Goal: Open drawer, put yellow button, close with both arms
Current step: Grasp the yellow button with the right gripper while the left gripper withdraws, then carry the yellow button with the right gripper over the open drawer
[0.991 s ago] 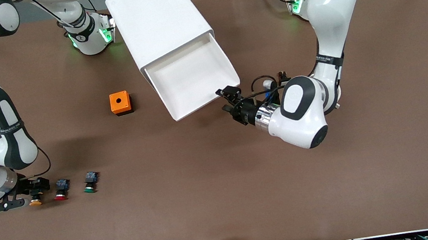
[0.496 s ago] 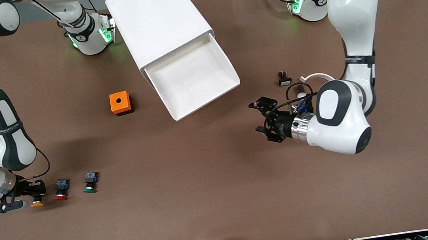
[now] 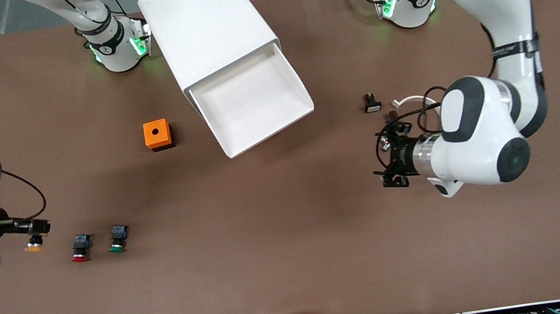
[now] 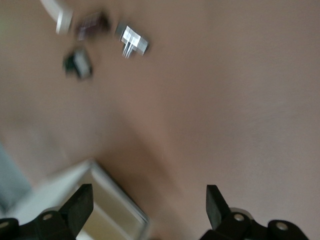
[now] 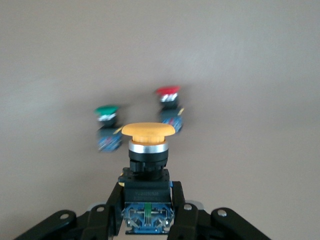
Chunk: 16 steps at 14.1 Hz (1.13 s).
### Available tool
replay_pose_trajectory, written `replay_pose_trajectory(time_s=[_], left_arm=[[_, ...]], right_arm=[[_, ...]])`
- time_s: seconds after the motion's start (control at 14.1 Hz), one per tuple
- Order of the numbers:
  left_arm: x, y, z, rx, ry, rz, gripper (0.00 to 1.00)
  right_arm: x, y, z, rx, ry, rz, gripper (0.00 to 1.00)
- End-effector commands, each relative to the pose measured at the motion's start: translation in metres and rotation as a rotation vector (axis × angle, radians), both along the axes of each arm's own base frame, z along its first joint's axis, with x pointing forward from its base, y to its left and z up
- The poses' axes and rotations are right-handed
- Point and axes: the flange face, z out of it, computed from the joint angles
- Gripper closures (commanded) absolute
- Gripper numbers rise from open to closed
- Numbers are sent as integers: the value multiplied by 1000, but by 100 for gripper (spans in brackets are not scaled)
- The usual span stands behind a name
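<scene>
While clamped by its body in the right end effector (image 5: 148, 212), yellow button (image 5: 148, 150) lies crosswise to the fingers, cap outward toward red button (image 5: 167, 100); left end effector (image 4: 150, 210) spread wide over bench (image 3: 292, 243), holding nothing.

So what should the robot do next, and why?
Probably carry the yellow button over to the open drawer. The right gripper is shut on it, raised over the table beside the red and green buttons, and the drawer stands pulled out. The left gripper waits open.
</scene>
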Motion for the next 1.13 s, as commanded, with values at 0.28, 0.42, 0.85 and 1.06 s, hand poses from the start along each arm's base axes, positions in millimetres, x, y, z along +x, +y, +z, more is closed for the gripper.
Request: replay_pose_trajectory(time_s=[0.28,0.42,0.85,1.06], left_arm=[[3,87,75,-4,-250,-448,1],[1,103,93,1,-292,-536,1],[-3,141,126,-15,-346,-585,1],[-4,139,127,-15,-347,-585,1]], right_arm=[[-80,189,124,-9,73,-308,100],[-104,267,134,-25,75,-388,100],[-169,422,120,-29,52,-591,100],[-206,475,93,-26,40,-679,100]])
